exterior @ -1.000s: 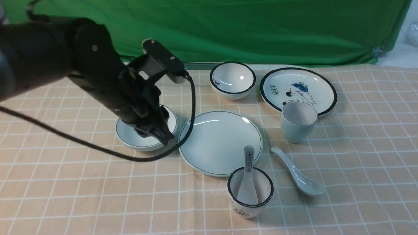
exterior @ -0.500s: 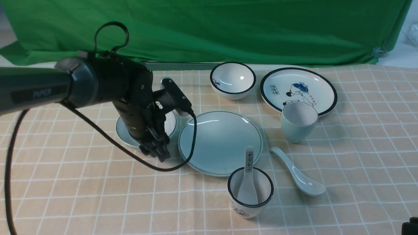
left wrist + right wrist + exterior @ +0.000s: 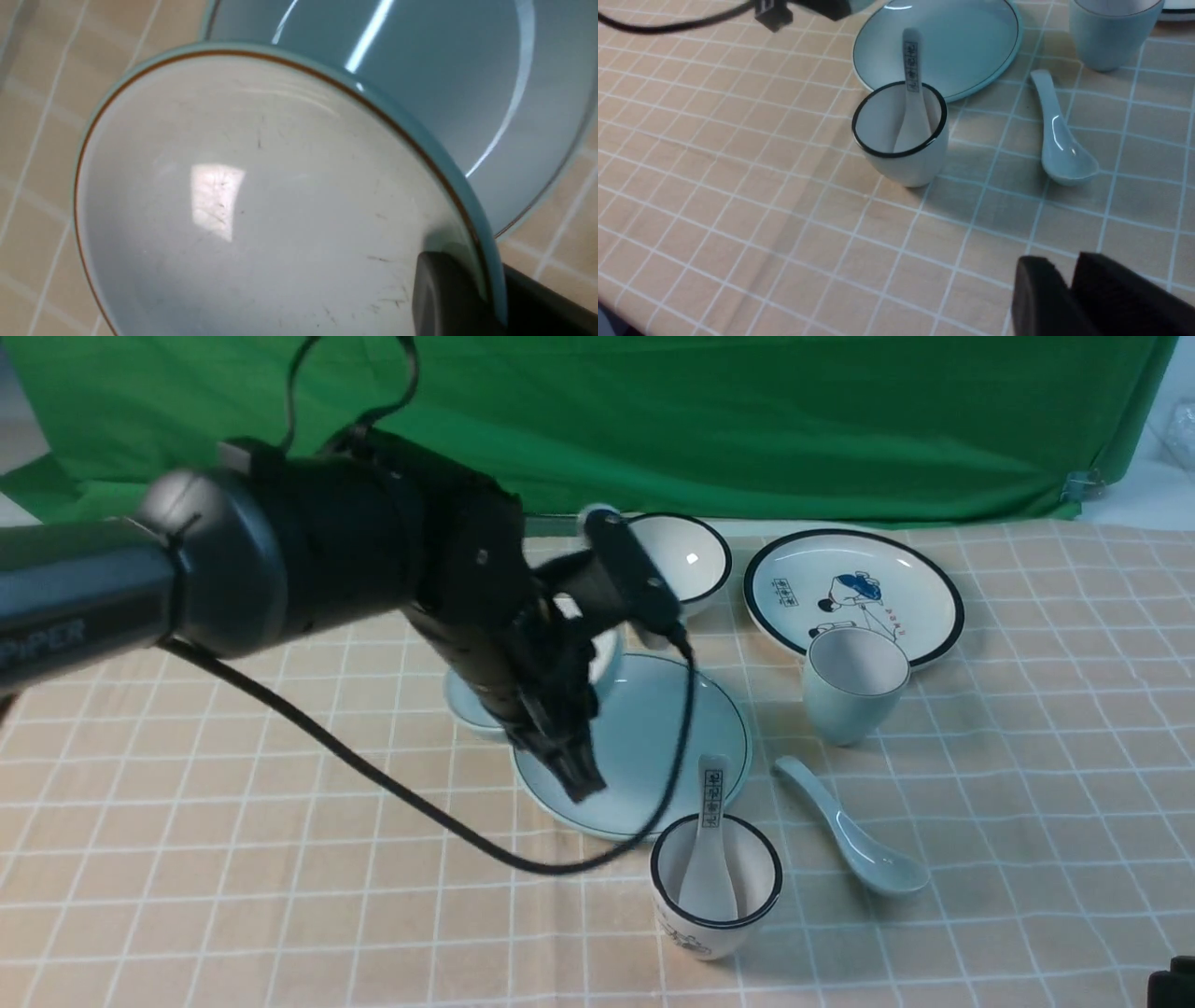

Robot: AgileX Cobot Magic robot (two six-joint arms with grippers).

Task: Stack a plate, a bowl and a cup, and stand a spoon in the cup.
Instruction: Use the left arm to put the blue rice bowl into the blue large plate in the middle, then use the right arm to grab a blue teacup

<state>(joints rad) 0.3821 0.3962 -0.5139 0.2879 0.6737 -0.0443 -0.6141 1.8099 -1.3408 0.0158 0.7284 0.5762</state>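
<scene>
My left gripper (image 3: 574, 775) is shut on the rim of the plain pale blue bowl (image 3: 467, 698), one finger inside and one outside, as the left wrist view (image 3: 490, 284) shows. The bowl (image 3: 233, 210) hangs tilted over the left edge of the plain plate (image 3: 672, 728), which also shows in the left wrist view (image 3: 420, 70). The plain cup (image 3: 854, 686) stands upright to the right of the plate. The plain spoon (image 3: 854, 831) lies on the cloth in front of the cup. My right gripper (image 3: 1069, 275) is shut and empty, raised near the table's front right.
A black-rimmed cup (image 3: 714, 896) holding a spoon with printed characters (image 3: 709, 803) stands just in front of the plate. A black-rimmed bowl (image 3: 686, 555) and a cartoon plate (image 3: 854, 588) sit at the back. A green backdrop (image 3: 747, 420) closes the far side.
My left arm has lifted the bowl off the cloth and carried it rightward, from left of the plate to over the plate's left edge. Nothing else on the table has moved.
</scene>
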